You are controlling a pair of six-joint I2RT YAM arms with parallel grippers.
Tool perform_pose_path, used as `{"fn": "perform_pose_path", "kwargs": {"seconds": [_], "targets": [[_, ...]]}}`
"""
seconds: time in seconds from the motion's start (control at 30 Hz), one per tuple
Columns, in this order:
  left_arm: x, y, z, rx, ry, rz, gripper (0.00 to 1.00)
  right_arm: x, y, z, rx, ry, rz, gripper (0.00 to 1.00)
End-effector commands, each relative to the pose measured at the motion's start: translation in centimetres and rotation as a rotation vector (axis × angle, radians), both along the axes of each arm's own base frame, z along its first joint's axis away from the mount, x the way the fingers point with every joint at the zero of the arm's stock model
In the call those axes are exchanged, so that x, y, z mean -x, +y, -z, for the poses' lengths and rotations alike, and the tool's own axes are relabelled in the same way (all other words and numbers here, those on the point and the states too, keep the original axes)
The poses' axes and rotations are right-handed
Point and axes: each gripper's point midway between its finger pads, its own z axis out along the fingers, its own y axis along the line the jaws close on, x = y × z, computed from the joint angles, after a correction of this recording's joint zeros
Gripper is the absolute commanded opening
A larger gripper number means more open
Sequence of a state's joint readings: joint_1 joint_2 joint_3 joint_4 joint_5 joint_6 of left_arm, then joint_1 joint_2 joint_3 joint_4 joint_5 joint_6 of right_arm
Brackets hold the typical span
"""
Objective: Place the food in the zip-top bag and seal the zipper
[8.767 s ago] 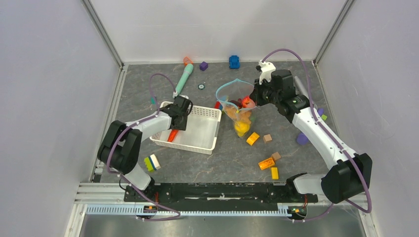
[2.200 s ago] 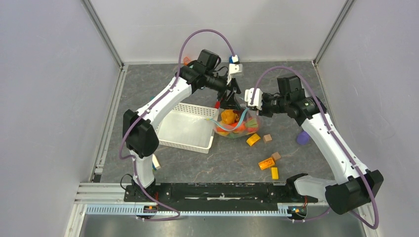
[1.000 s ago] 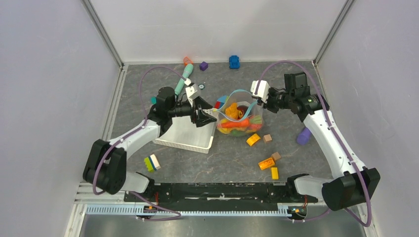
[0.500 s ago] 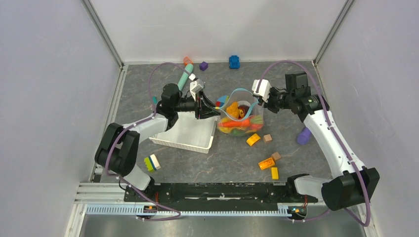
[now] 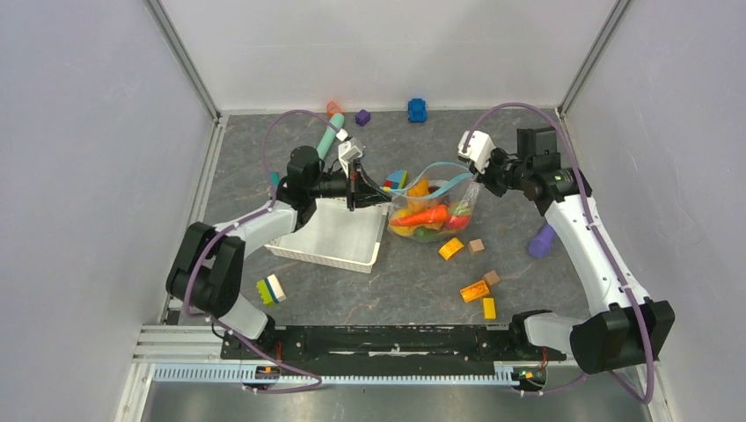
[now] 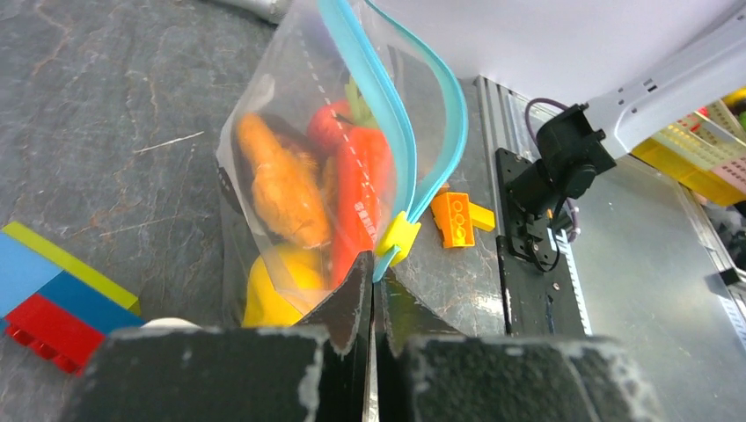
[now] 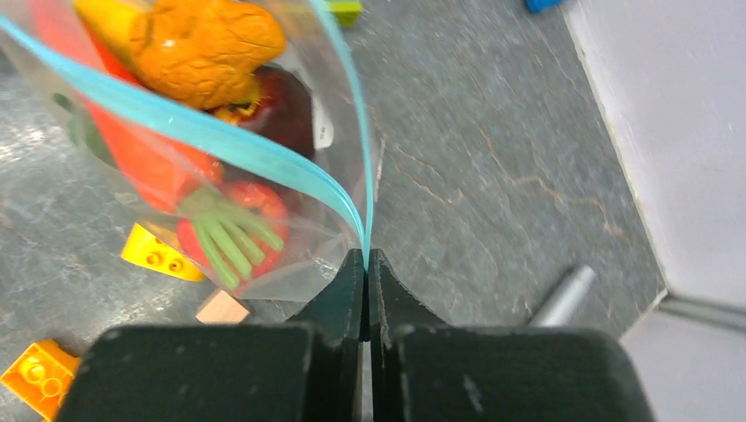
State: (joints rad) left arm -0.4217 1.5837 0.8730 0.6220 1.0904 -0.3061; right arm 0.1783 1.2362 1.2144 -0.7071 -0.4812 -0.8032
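The clear zip-top bag (image 5: 429, 213) hangs stretched between my two grippers above the table's middle. Inside lies the food: an orange lumpy piece (image 7: 198, 35), a dark maroon one (image 7: 286, 105), a red fruit with a green stalk (image 7: 233, 229), a red piece (image 6: 361, 189) and a yellow one (image 6: 277, 281). The light-blue zipper (image 6: 413, 114) gapes slightly, its yellow slider (image 6: 398, 236) at the left end. My left gripper (image 6: 373, 268) (image 5: 383, 199) is shut on that end just below the slider. My right gripper (image 7: 365, 257) (image 5: 477, 182) is shut on the zipper's right end.
A white mesh basket (image 5: 339, 233) stands left of the bag under the left arm. Orange, yellow and wooden blocks (image 5: 473, 290) lie in front of the bag. A purple cylinder (image 5: 539, 240) lies right, a teal marker toy (image 5: 327, 141) back left, a stacked colour block (image 6: 53, 299) beside the bag.
My left gripper has closed on the bag's left end. The right gripper has shifted slightly right, and the bag's mouth has been drawn from a round opening into a narrow one.
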Motion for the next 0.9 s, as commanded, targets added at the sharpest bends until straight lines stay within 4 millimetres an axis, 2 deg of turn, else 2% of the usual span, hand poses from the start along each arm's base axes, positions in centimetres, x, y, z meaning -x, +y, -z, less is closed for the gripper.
{"fn": "perform_pose_path", "kwargs": {"seconds": [0.0,0.17,0.23,0.3,0.33,0.4,0.5,0.6,0.67,0.8,0.87], "targets": [[-1.0,1.0,-1.9,-0.052,-0.104,-0.099,0.02,-2.1,-3.4,-1.4,0.029,-0.073,0.192,0.00],[-0.3,1.0,-2.7,0.013,-0.079,-0.113,0.02,-3.1,-6.2,0.1,0.061,-0.063,0.333,0.00],[-0.1,0.9,-2.8,0.032,-0.060,-0.110,0.02,-3.3,-6.2,0.4,0.058,-0.057,0.323,0.00],[0.0,0.8,-3.1,0.047,-0.045,-0.108,0.02,-3.2,-5.4,0.2,0.041,-0.071,0.267,0.01],[0.0,0.8,-3.2,0.052,-0.045,-0.112,0.02,-3.1,-4.9,0.1,0.028,-0.083,0.236,0.07],[-0.2,0.7,-3.4,0.052,-0.048,-0.124,0.02,-2.4,-3.7,-0.6,0.005,-0.115,0.154,0.31],[0.0,0.7,-4.3,0.057,-0.068,-0.125,0.02,-1.4,-2.5,-2.4,-0.022,-0.176,0.063,0.58],[0.2,0.5,-4.7,0.044,-0.085,-0.124,0.02,-0.2,-0.7,-4.7,-0.097,-0.237,-0.030,0.97],[0.3,0.4,-4.7,0.037,-0.094,-0.122,0.02,1.0,0.7,-6.6,-0.161,-0.289,-0.104,0.98],[0.9,0.3,-5.0,0.040,-0.116,-0.110,0.02,4.6,4.6,-10.0,-0.322,-0.401,-0.369,0.98],[1.2,0.2,-5.2,0.041,-0.129,-0.104,0.02,5.6,6.1,-12.0,-0.420,-0.418,-0.423,0.98]]}}
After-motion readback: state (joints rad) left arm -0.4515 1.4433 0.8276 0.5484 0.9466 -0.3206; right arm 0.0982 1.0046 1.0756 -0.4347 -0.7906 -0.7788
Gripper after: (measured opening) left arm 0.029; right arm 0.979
